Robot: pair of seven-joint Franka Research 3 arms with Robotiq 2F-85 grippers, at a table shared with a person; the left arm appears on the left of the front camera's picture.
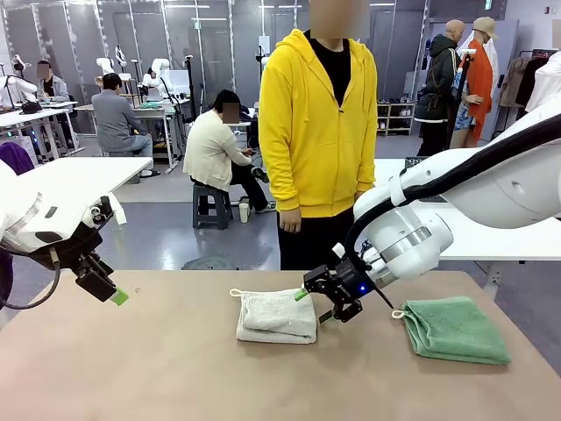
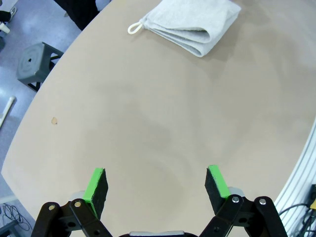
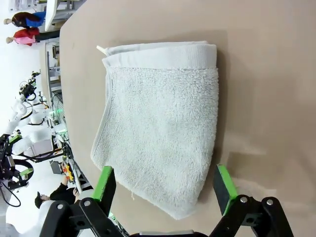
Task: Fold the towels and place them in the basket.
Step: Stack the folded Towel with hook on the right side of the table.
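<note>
Green-padded fingers of the right tool (image 3: 160, 185) stand apart, empty, just over the near edge of the folded cream-white towel (image 3: 160, 133) on the bench (image 2: 148, 128). Closing there may pinch only the top layer and unfold it. Left tool (image 2: 156, 186) hangs apart, empty too. Folded green towel (image 1: 456, 329) lies beyond. No readable writing.

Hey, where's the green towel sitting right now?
In the front view the green towel lies folded on the table's right side, to the right of the right gripper and the cream towel.
</note>
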